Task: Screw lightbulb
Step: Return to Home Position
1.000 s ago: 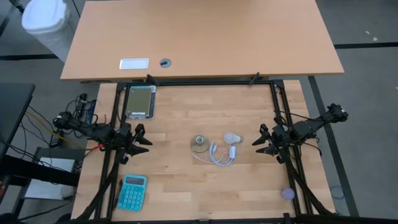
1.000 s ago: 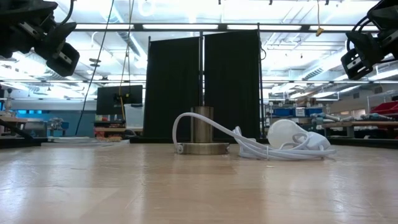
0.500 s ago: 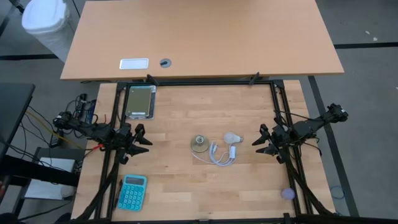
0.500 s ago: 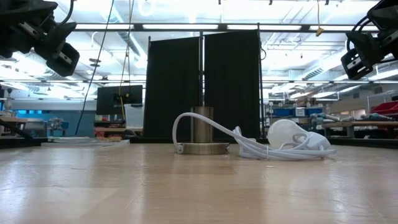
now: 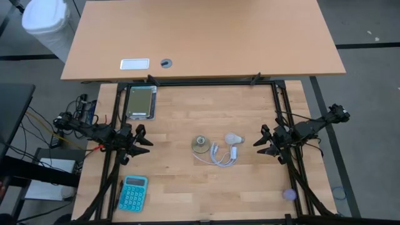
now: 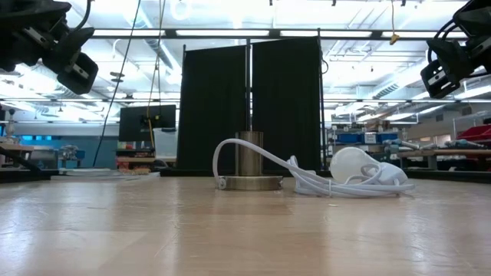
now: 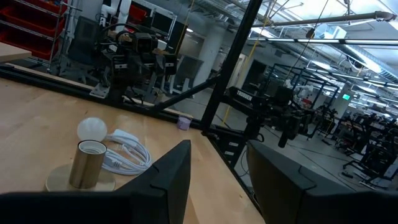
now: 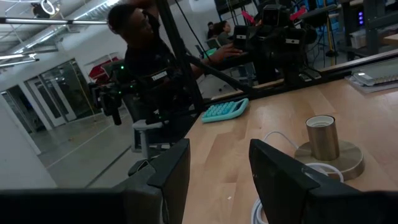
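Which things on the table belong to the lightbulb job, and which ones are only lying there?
For the job: lightbulb, lamp socket, white cord; left gripper and right gripper, both open, at the table's sides.

Only lying about: calculator, flat silver device, small purple object.

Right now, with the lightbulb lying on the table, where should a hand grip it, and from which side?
Grip the round globe of the lightbulb, coming down from above with the nearer right hand. It lies next to the looped cord, so a level approach would likely snag it.
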